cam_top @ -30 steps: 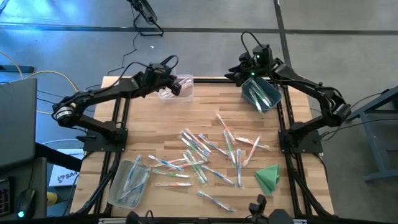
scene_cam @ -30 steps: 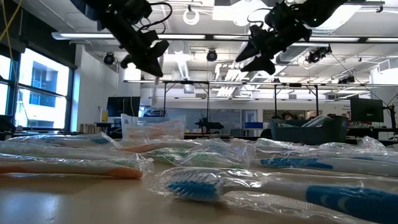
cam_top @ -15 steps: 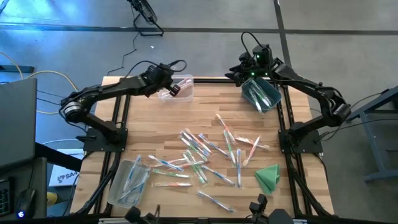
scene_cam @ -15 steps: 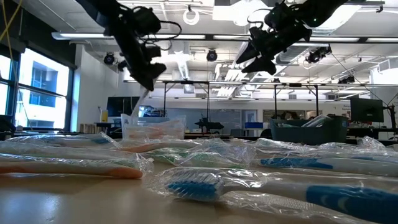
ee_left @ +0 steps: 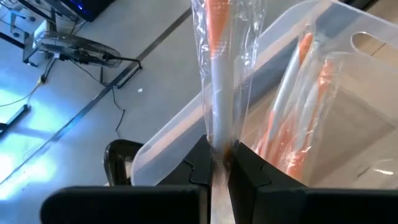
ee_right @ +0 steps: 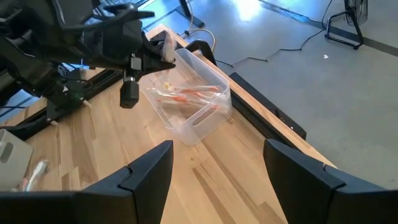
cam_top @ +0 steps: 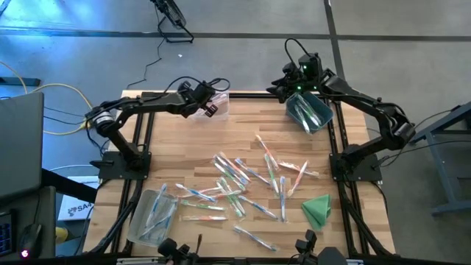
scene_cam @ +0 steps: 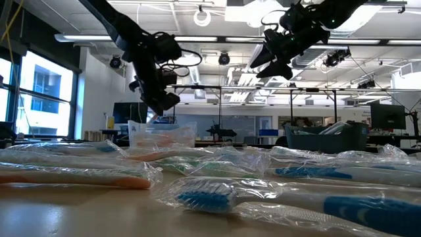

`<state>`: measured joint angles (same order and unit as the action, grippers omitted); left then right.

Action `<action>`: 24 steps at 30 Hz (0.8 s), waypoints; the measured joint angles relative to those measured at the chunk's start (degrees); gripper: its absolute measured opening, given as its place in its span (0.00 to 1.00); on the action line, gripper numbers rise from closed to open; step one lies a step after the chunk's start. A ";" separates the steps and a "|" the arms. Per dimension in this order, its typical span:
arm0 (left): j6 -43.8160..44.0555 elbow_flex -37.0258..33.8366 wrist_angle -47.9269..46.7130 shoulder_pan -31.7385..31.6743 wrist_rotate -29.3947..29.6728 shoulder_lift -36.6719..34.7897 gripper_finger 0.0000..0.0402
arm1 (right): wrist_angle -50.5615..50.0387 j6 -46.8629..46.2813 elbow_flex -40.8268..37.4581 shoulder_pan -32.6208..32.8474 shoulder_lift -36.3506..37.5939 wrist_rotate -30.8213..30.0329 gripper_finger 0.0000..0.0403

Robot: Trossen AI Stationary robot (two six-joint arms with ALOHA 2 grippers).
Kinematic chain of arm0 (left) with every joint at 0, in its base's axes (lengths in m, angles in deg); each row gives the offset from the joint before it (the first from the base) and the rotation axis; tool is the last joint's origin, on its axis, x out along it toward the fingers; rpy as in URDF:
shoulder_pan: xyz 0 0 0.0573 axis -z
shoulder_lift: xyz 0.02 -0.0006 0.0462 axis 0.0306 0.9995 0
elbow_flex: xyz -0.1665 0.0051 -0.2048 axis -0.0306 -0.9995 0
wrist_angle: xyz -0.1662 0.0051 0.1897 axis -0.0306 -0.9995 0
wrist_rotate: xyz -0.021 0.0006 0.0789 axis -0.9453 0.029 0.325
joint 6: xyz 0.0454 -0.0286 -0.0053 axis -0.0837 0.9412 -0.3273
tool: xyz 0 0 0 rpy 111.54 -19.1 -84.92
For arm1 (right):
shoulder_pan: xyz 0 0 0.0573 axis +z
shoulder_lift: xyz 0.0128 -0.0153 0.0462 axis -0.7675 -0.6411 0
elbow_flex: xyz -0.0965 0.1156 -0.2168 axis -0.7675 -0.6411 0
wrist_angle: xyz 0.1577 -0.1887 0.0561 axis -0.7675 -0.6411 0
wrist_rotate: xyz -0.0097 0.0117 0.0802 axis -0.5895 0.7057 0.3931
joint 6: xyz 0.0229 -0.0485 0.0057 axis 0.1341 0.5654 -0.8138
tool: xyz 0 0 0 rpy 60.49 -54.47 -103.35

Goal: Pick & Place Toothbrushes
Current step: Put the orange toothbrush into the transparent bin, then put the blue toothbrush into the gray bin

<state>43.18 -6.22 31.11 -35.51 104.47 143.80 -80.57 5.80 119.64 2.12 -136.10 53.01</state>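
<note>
Orange-accented wrapped toothbrush [ee_left: 219, 74] pinched in the closed left gripper [ee_left: 219, 163] above the clear bin [cam_top: 218, 104] at the bench's far-left corner.
Both wrist views show this grip; the right gripper [cam_top: 283, 87] hangs spread and empty near the blue bin [cam_top: 310, 112].

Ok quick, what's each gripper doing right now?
Left gripper: shut on an orange toothbrush over the clear bin.
Right gripper: open, empty.

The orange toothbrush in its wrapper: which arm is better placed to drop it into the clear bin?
The left. Its gripper is shut on the orange toothbrush, directly over the clear bin. The right gripper hangs open and empty beside the blue bin.
</note>
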 joint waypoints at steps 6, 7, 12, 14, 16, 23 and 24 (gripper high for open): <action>0.00 0.00 2.31 0.00 -1.08 1.12 0.09 | 0.02 0.02 0.00 0.00 0.00 0.07 0.60; 0.00 0.00 2.68 -0.02 -1.19 1.12 0.11 | 0.00 0.02 0.00 0.00 -0.02 0.09 0.60; -0.97 0.00 2.96 0.00 -3.38 1.12 0.25 | 0.02 0.04 0.00 0.00 -0.02 0.11 0.60; -1.33 0.00 2.97 0.00 -5.29 1.10 0.31 | 0.02 0.04 0.00 0.00 -0.02 0.11 0.60; -1.29 0.00 3.12 0.00 -6.69 1.10 0.36 | 0.02 0.04 0.00 0.00 -0.02 0.11 0.60; 1.97 0.00 7.26 0.02 -8.89 -0.46 0.43 | 0.04 0.04 0.00 0.00 -0.02 0.13 0.60; 2.44 0.00 8.06 0.02 -8.89 -0.96 0.43 | 0.04 0.04 0.00 0.00 -0.02 0.13 0.60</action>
<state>45.62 -6.22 39.17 -35.49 95.58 142.84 -80.52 5.84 119.64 2.12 -136.13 53.14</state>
